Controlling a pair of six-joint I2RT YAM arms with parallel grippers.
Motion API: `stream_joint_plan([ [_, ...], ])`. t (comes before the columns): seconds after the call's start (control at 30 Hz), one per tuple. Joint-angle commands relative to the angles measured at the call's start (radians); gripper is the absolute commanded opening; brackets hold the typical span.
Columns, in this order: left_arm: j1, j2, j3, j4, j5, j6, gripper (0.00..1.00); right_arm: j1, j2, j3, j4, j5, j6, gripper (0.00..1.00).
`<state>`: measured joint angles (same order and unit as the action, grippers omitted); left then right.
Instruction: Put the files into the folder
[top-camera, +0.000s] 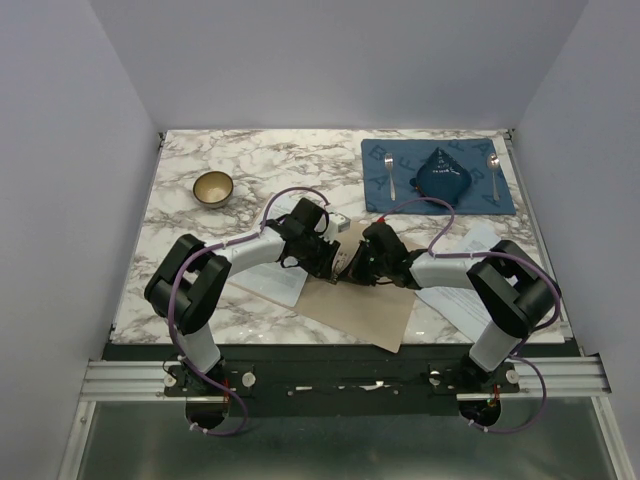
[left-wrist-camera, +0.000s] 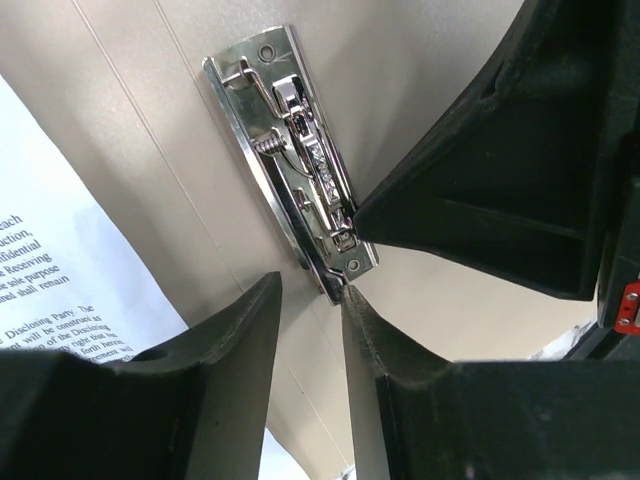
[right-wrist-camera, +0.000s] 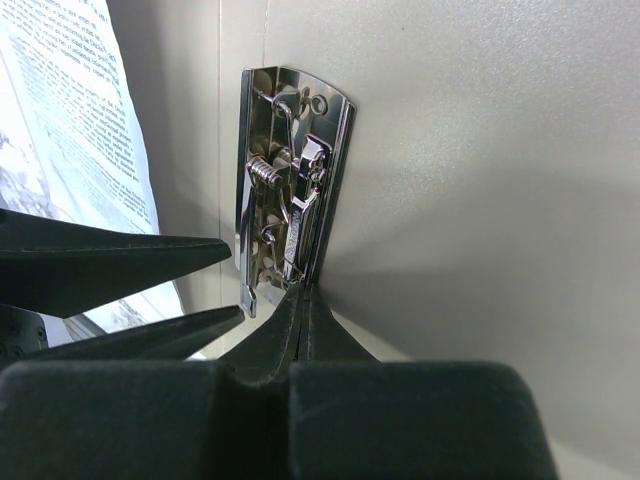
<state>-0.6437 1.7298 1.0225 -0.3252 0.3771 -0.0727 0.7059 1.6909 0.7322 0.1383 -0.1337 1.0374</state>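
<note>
The right fingers (right-wrist-camera: 320, 345) are pressed tight together with nothing between them, and their joined tip touches the near end of the clip (right-wrist-camera: 290, 190), at the foot of its lever. The left fingers (left-wrist-camera: 215, 390) stand parted, with a clear gap between them and nothing in it. Their tips sit just beside that same end of the clip, coming in from the other side, so the two pairs nearly meet there. The clip, shiny metal with a spring and a lever, is fixed flat on the folder (top-camera: 375, 305), which lies clip side up on the counter (top-camera: 250, 160) between the two arms. One file (left-wrist-camera: 60, 300), a white sheet of small print, lies just left of the clip; whether its edge rests on the tan card or under it cannot be told. Other files (top-camera: 445, 300) lie at the folder's right, under the right arm. Farther back stand a bowl (top-camera: 212, 187) and a blue placemat (top-camera: 400, 185) with cutlery (top-camera: 390, 175).
</note>
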Motion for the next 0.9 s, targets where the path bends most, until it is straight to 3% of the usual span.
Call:
stream_joint_plan([
  [0.0,-0.004,0.008,-0.007,0.029,-0.029,-0.004,0.4,0.001,0.047,-0.039,-0.069,0.037,-0.02,0.0],
  [0.3,-0.002,0.02,-0.01,0.025,-0.046,0.008,0.33,0.001,0.049,-0.045,-0.066,0.037,-0.016,0.0],
  [0.87,-0.028,0.034,0.01,-0.02,-0.043,0.022,0.33,0.001,0.059,-0.045,-0.065,0.032,-0.01,0.0],
])
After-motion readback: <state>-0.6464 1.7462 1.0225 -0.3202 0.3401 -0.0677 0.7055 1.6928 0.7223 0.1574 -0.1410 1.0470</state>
